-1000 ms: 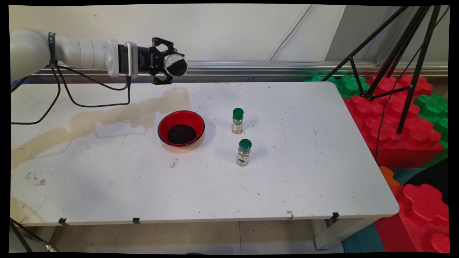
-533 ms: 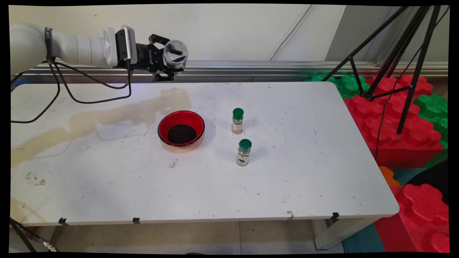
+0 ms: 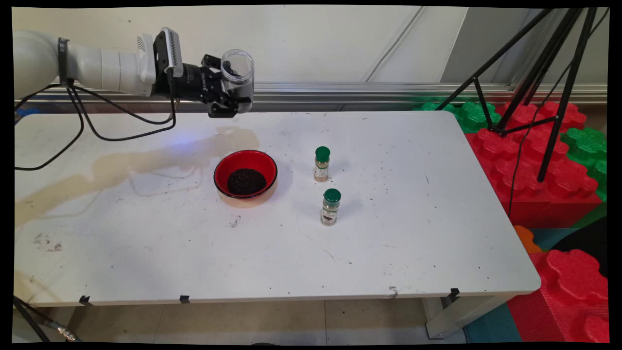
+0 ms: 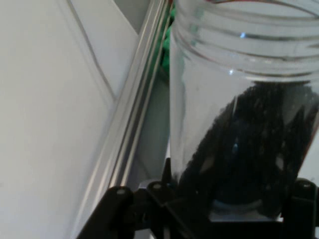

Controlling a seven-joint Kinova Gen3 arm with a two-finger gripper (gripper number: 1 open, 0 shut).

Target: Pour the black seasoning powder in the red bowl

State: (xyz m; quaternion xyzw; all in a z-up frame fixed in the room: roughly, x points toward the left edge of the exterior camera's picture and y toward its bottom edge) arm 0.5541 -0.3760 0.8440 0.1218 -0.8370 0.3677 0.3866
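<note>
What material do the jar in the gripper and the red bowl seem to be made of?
The jar, held by the gripper, looks like clear plastic, perhaps glass: you see through its wall to the dark grains inside, and its open neck has moulded threads. The red bowl looks like glossy plastic or melamine, possibly glazed ceramic: smooth red surface, thin dark rim.

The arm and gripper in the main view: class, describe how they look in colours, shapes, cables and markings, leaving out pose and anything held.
The arm is made of smooth, white, rounded tubular links, with a dark band round one link. A ribbed white and black wrist block joins it to the black two-finger gripper, whose body carries small white lettering and open black linkages. Thin black cables hang in loops beneath the arm.
</note>
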